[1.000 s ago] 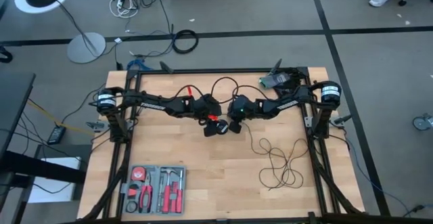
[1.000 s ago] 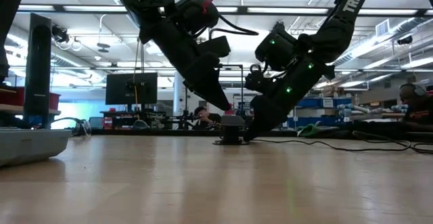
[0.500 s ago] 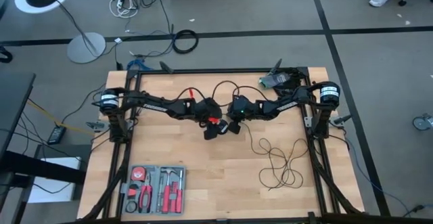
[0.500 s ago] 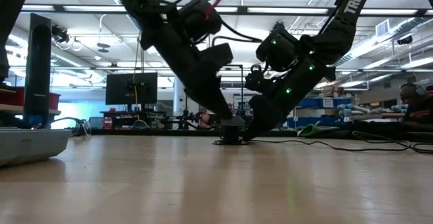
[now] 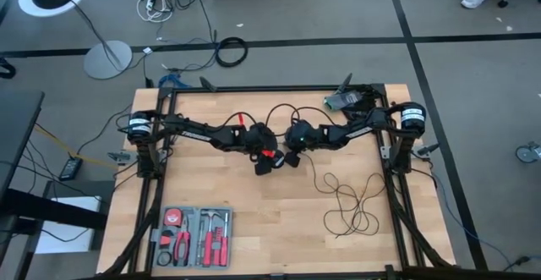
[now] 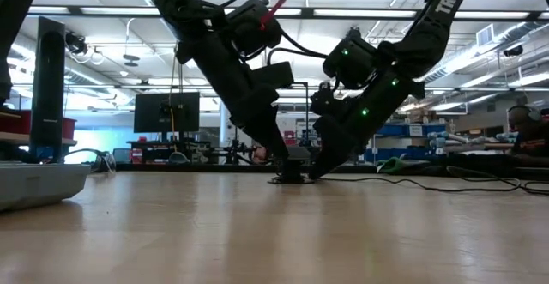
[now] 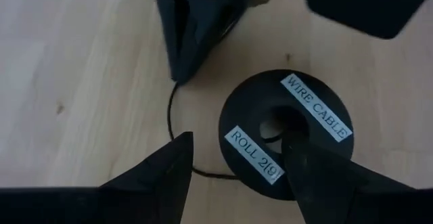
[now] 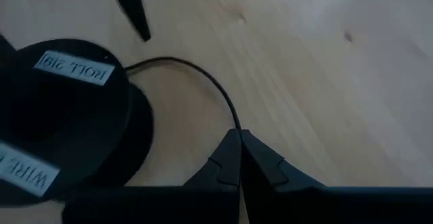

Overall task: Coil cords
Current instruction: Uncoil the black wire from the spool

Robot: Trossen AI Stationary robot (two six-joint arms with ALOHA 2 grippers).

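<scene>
Two hands meet near the middle of the surface, a little toward its far edge. The right hand (image 8: 238, 158) has its fingers pinched shut on the thin black wire (image 8: 203, 82) just beside the spool (image 7: 287, 136), a round black disc labelled as wire cable. The left hand (image 7: 233, 170) stands partly open astride the spool, one finger at its centre hole and the other outside its rim above the wood; it does not look clamped. The rest of the wire (image 5: 351, 204) lies in loose loops toward the right edge of the surface (image 5: 279, 229).

Risks, as I judge them: the wire is thin and could slip from the pinch if pulled. The unclamped spool could skid or tip. The loose loops could snag or knot as slack is drawn in.
</scene>
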